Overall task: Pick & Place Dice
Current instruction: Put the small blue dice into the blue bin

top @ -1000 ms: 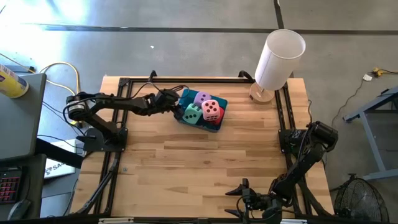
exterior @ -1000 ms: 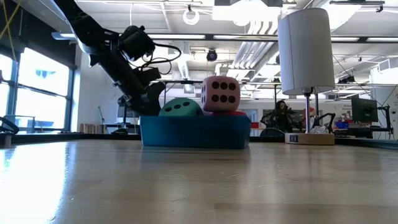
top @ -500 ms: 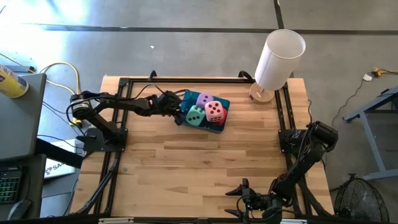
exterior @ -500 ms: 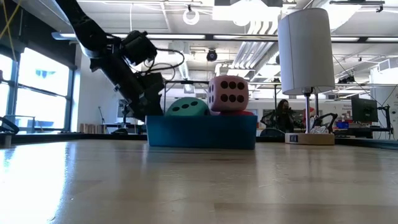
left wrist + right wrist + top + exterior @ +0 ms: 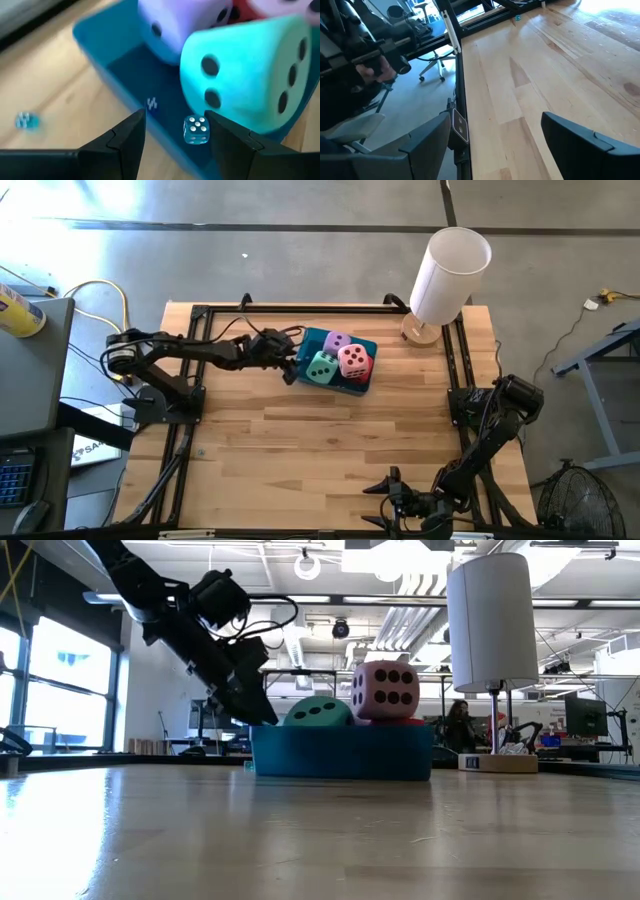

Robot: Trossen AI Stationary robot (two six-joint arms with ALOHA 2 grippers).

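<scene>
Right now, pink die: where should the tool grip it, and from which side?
Pinch the pink die across two opposite side faces, coming straight down from above. It sits highest, on the red die, standing clear above the tray wall; the mint die beside it is lower.

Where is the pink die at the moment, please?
In the high view the pink die sits in the teal tray at the table's far middle, atop the red die, beside the mint die, with the left gripper at the tray's left edge.
</scene>
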